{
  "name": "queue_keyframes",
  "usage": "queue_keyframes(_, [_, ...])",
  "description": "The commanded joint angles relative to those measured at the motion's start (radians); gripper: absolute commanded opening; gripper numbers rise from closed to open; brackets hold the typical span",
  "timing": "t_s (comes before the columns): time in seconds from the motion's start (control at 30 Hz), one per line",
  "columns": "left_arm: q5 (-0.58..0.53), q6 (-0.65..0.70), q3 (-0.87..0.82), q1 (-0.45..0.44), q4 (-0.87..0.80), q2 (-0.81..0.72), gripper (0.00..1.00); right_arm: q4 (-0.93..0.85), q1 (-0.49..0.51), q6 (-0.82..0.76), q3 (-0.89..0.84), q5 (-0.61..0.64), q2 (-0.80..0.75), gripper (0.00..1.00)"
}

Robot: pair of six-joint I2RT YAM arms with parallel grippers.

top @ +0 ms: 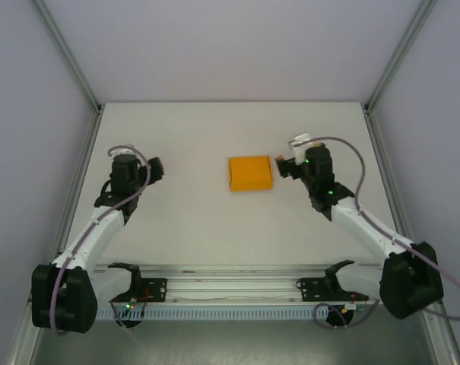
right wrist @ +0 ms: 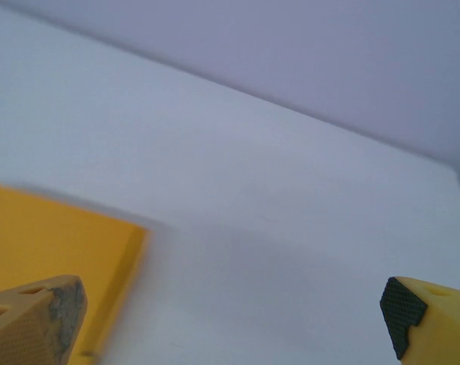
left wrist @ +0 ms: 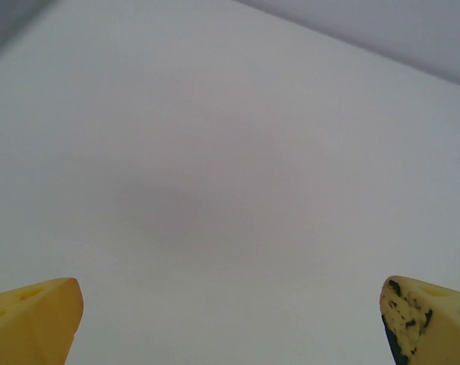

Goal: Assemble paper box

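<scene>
Top external | paper box (top: pixel 250 173) near released right end effector (top: pixel 281 166) | left end effector (top: pixel 155 169) released

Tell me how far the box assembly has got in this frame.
Done, it seems: the box sits on the table as a small closed-looking square, no flaps sticking out. In hand: nothing; the right gripper is open beside the box's right edge, the left gripper open, well apart. Left: probably only pulling back; whether the flaps are locked cannot be seen.
</scene>
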Motion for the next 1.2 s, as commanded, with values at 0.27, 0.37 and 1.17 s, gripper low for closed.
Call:
queue_keyframes(0.27, [-0.143,0.168,-0.349,0.060,0.717,0.112,1.00,0.637,-0.276,0.302,-0.399,0.079,0.075,1.00])
queue_keyframes(0.37, [-0.127,0.188,-0.357,0.062,0.804,0.150,1.00,0.819,-0.305,0.331,-0.434,0.030,0.211,1.00])
queue_keyframes(1.17, [-0.024,0.281,-0.310,0.055,1.051,0.430,1.00,0.683,-0.363,0.379,-0.298,-0.015,0.348,1.00])
